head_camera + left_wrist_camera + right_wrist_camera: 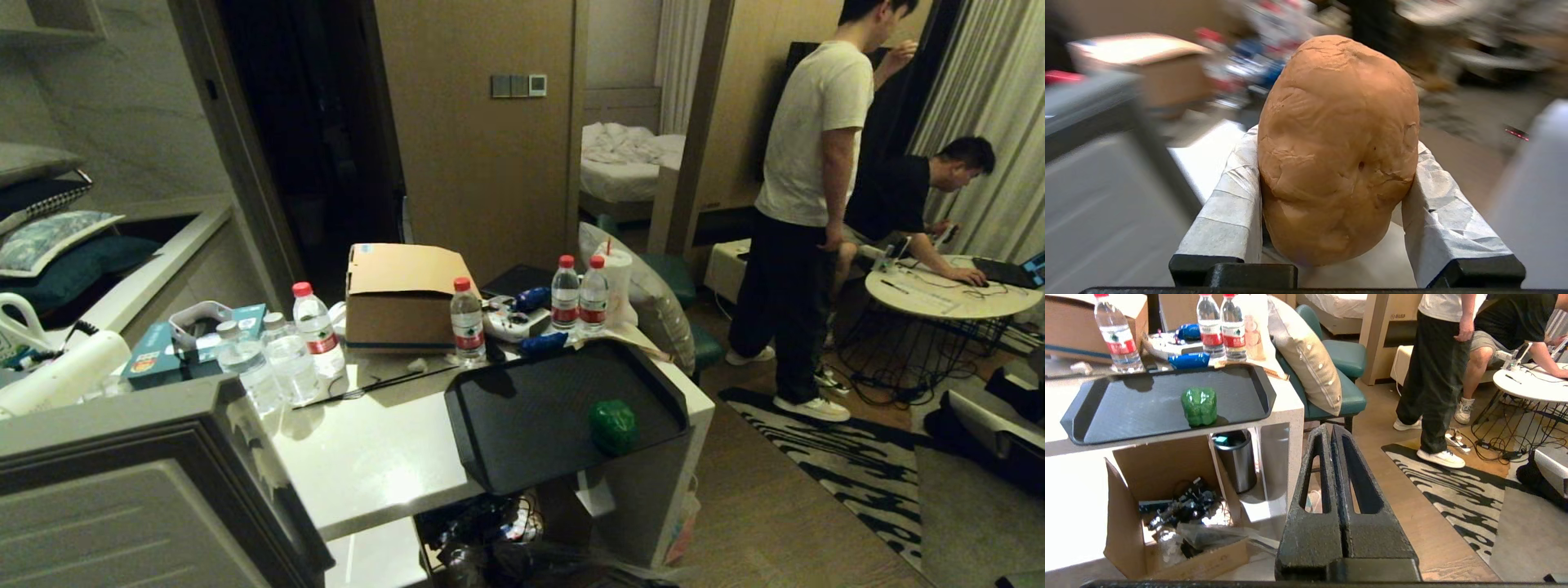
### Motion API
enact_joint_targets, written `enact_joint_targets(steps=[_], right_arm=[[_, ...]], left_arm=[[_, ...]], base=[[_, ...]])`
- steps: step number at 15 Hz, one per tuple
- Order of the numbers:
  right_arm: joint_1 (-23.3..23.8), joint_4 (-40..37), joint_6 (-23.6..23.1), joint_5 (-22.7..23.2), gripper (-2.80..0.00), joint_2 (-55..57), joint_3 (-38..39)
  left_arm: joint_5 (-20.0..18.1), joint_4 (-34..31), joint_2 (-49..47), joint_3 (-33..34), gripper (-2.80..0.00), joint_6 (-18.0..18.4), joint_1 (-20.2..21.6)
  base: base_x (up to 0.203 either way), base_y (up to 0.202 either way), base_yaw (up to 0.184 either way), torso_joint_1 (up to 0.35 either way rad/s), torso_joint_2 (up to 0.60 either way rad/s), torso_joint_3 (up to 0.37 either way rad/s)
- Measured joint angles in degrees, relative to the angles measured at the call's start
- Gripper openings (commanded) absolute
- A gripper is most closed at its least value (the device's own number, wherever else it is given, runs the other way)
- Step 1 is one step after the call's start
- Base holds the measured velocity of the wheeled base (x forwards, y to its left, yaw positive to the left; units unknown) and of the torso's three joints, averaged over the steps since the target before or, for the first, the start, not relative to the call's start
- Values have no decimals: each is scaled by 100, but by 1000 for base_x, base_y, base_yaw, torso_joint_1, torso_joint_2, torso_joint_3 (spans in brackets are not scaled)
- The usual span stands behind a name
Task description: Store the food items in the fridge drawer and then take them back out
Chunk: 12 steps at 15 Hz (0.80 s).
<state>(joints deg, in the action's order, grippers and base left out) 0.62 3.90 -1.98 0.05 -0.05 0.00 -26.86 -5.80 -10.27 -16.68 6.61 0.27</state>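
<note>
My left gripper [1335, 143] is shut on the orange-tan bread [1337, 147], which stands clamped between the two taped fingers [1237, 196] above the white counter. The glossy green food item [612, 425] sits near the front right of the black tray [506, 416] on that counter, and the right wrist view also shows the green food item [1199, 406] on the tray [1126, 416]. My right gripper [1329, 430] hangs shut and empty over the wooden floor, right of the counter. The fridge drawer is out of view; only a grey fridge panel [122, 490] shows. Neither arm appears in the head view.
Several water bottles [468, 327] and a cardboard box [400, 294] stand behind the tray. A bin [1237, 457] and an open box [1167, 522] sit under the counter. A cushioned chair [1331, 384], two people [808, 204], a round table [947, 290] and a rug [841, 465] are to the right.
</note>
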Motion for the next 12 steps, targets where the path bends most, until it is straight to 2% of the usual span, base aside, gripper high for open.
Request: enact_joint_targets(steps=[1,3,7,9,12], right_arm=[[0,-20,-13,4,-280,-2,0],[0,-31,-23,8,-280,-2,0],[0,-130,-118,35,-280,2,0],[0,-167,-140,43,-280,21,0],[0,-169,-149,47,-280,52,0]], left_arm=[[-297,58,-363,-53,-280,6,4],[-559,382,-1146,-105,-280,17,-5],[-586,1504,-3008,-358,-280,26,-258],[-308,1893,-3824,-684,-280,-3,-759],[590,2349,-4777,-1223,-280,-214,-2092]], base=[[0,0,0,0,0,0],[0,0,0,0,0,0],[0,0,0,0,0,0],[0,0,0,0,0,0],[0,0,0,0,0,0]])
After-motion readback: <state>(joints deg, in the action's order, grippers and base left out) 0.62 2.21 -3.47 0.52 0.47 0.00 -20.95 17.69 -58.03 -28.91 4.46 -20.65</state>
